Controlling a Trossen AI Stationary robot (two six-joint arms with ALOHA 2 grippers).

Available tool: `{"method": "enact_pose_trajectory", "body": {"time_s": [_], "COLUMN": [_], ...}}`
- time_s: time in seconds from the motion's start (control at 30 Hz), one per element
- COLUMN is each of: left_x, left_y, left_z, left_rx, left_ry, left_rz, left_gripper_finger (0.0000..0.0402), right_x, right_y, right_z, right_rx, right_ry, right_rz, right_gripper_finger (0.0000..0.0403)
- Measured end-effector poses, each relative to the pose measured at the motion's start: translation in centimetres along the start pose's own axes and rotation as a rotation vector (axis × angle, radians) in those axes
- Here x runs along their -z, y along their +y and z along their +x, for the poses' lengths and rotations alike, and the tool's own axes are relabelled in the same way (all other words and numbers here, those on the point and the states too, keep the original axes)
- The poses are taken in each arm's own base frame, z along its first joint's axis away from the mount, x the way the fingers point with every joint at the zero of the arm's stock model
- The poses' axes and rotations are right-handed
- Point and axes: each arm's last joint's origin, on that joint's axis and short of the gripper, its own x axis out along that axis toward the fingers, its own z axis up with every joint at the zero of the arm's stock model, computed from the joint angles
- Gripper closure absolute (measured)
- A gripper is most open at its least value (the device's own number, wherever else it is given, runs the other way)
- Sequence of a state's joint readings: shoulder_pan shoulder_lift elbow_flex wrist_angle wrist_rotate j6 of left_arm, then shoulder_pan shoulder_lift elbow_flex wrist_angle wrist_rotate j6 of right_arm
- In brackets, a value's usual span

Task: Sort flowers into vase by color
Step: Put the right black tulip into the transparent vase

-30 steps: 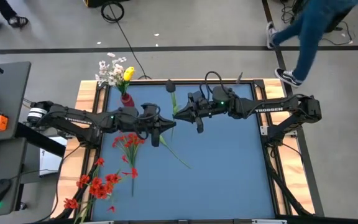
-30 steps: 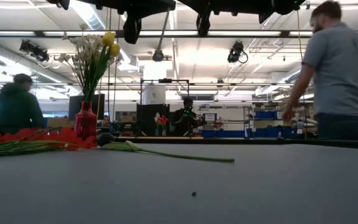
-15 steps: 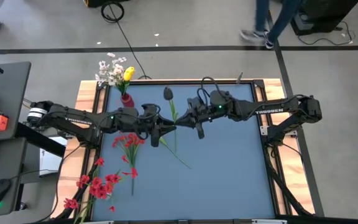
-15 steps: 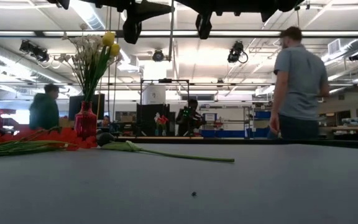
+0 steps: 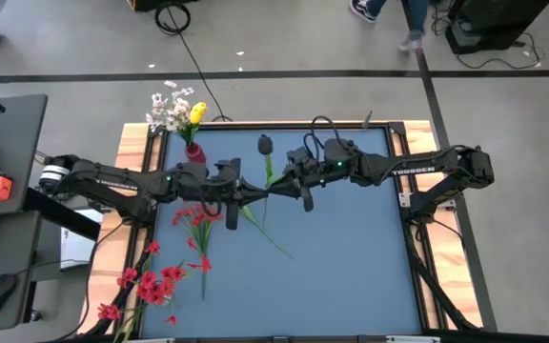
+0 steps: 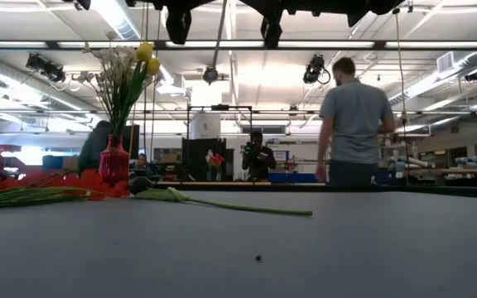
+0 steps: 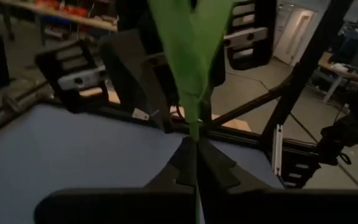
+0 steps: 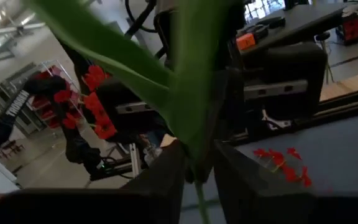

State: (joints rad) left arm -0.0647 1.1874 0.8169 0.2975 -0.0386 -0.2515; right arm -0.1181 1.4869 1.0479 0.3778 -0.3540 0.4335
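- While both arms meet over the table's (image 5: 351, 276) middle, the left claw (image 5: 243, 195) pinches and the right claw (image 5: 284, 183) releases the stem of one dark-bud flower (image 5: 265, 145), held clear of the surface.
- The left wrist view confirms fingers closed on green stem.
- Done: white blossoms (image 5: 168, 112) and a yellow tulip (image 5: 196, 112) stand in the vase (image 5: 193, 152) at the far left corner.
- Left: red sprays (image 5: 196, 221) lie near the left arm; more red flowers (image 5: 151, 284) lie at the near left edge.
- Room: the table's right half looks open; the vase sits close to the edge, so tipping is a risk.
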Motion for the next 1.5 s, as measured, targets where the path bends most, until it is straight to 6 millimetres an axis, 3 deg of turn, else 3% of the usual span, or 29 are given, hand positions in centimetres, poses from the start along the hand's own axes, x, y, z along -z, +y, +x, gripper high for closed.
{"method": "enact_pose_trajectory", "body": {"time_s": [0.17,0.33,0.53,0.77,1.13,1.5], "left_x": [-0.8,-1.1,-1.3,-1.3,-1.3,-2.0], "left_y": [-0.5,-1.4,-2.5,-2.6,-2.6,-2.3], "left_z": [-1.4,-3.1,-3.9,-3.9,-4.0,-7.1], "left_rx": [0.022,0.053,0.053,0.024,0.015,0.011], "left_ry": [-0.006,0.029,0.007,-0.005,0.002,0.043], "left_rz": [0.096,0.188,0.225,0.224,0.249,0.252], "left_gripper_finger": [0.0400,0.0400,0.0401,0.0401,0.0401,0.0401], "right_x": [0.0,-1.1,-2.9,-3.7,-3.2,-1.9], "right_y": [0.3,1.5,3.8,4.5,5.1,6.9], "right_z": [0.0,-1.0,-3.4,-5.5,-5.3,-4.7], "right_rx": [-0.013,-0.006,0.008,0.041,0.030,0.057], "right_ry": [-0.002,-0.060,-0.139,-0.123,-0.085,-0.061], "right_rz": [0.114,0.225,0.210,0.204,0.225,0.268], "right_gripper_finger": [0.0278,0.0277,0.0278,0.0278,0.0278,0.0278]}}
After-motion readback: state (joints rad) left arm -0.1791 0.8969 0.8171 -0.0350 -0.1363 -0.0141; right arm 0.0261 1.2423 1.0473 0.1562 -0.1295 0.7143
